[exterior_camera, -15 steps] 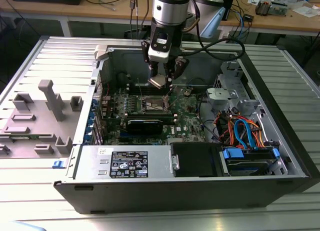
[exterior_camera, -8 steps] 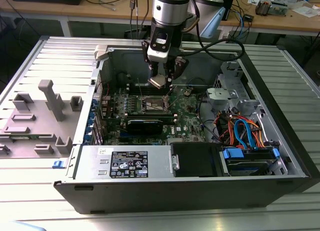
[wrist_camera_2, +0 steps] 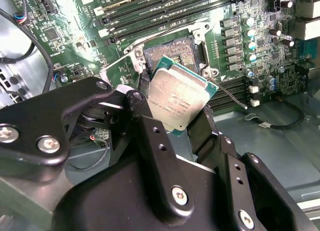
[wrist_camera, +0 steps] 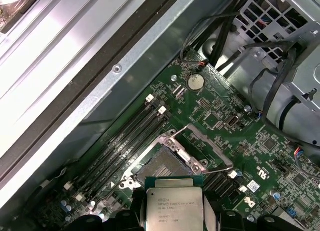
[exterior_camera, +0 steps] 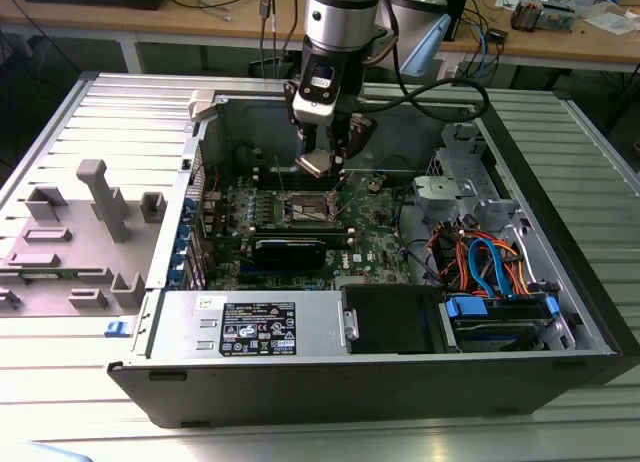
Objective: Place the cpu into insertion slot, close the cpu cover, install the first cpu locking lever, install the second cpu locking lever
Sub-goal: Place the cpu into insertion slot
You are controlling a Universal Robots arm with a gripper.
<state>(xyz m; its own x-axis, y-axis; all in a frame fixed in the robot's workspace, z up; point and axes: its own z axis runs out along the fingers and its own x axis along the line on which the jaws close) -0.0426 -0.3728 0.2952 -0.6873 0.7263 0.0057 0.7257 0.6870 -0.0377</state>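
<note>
My gripper point(exterior_camera: 322, 160) hangs inside the open computer case, shut on the cpu point(exterior_camera: 314, 163), a flat square chip with a silvery-tan top. The second wrist view shows the cpu point(wrist_camera_2: 177, 101) pinched by its edges between the black fingers point(wrist_camera_2: 150, 123). It is held tilted a little above the green motherboard, apart from it. The insertion slot point(wrist_camera: 162, 167) lies open just beyond the cpu point(wrist_camera: 174, 206), its dark contact field bare. The cpu cover point(wrist_camera: 197, 143) stands raised at one side of the insertion slot point(wrist_camera_2: 172, 51). A thin locking lever point(wrist_camera_2: 232, 98) sticks out beside the socket.
Long black memory slots point(wrist_camera: 125, 146) flank the socket. The case wall point(exterior_camera: 260, 122) rises behind it. Orange and blue cables point(exterior_camera: 485, 262) and a drive bay point(exterior_camera: 500, 317) fill the exterior view's right. Grey fixture blocks point(exterior_camera: 95, 202) stand on the table at that view's left.
</note>
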